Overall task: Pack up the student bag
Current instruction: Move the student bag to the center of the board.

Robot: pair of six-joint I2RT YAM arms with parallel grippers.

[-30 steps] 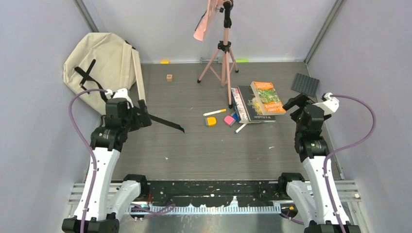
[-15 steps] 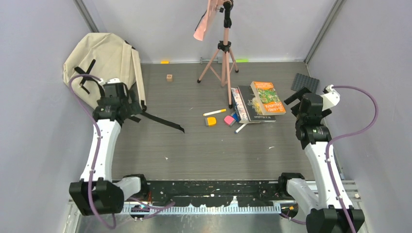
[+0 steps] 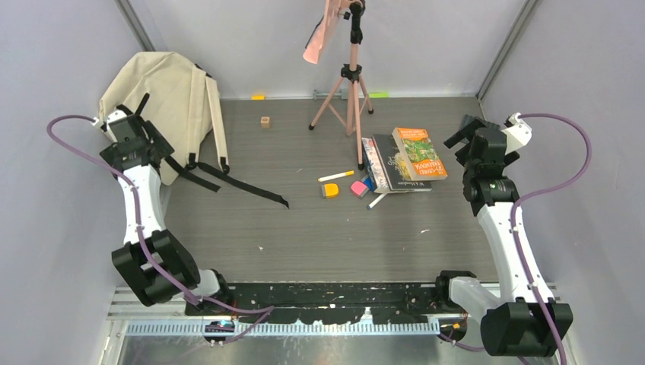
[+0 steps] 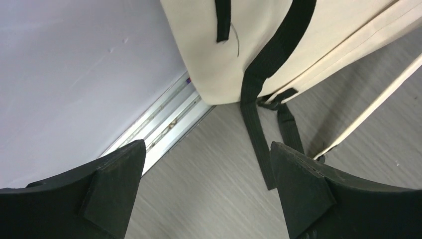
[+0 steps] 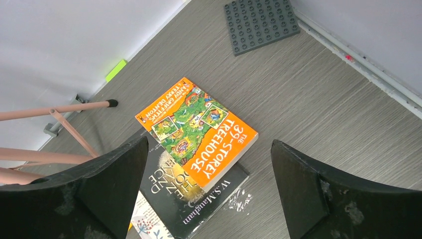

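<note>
Student bag [image 3: 163,84] slumps in the far left corner against the wall, and we judge packing not yet begun. The book stack [image 3: 399,161], the yellow marker [image 3: 335,176] and the pink eraser [image 3: 359,188] all lie loose on the table [image 3: 304,228], well apart from it. Whether its zip is open we cannot tell. We hold nothing. Our left gripper [image 4: 206,169] hovers, fingers spread wide, near the bag's lower edge and black straps [image 4: 259,114]. Our right gripper [image 5: 209,164] hangs equally wide to the right of the books. Only the overhead view shows the whole layout. Only the right wrist view shows clearly the top title, The 39-Storey Treehouse [image 5: 196,129], and the grey studded baseplate [image 5: 261,22].
</note>
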